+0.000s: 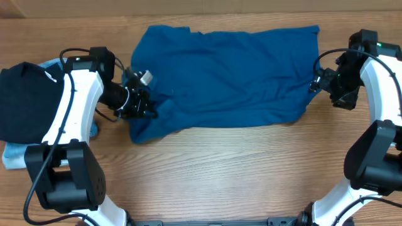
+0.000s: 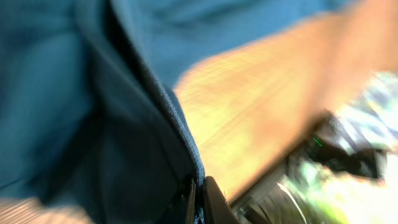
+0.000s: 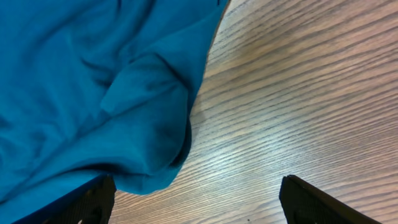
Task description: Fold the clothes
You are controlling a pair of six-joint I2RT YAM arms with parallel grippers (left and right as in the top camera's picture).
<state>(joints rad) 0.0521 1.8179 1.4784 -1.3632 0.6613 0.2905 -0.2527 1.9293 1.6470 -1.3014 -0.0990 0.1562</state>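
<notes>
The teal-blue garment (image 1: 226, 72) lies spread across the wooden table, roughly a wide rectangle with wrinkles. My left gripper (image 1: 146, 105) is at its left edge, shut on the fabric hem; the left wrist view shows the hem (image 2: 177, 124) pinched between the two fingers (image 2: 199, 202), blurred. My right gripper (image 1: 317, 85) is by the garment's right edge, open and empty. In the right wrist view the fingers (image 3: 196, 199) stand wide apart above the table, with a fold of the garment (image 3: 124, 106) by the left finger.
A black folded garment (image 1: 28, 100) lies at the left, over light blue jeans (image 1: 12, 157). Bare wooden table (image 1: 239, 169) lies in front of the teal garment.
</notes>
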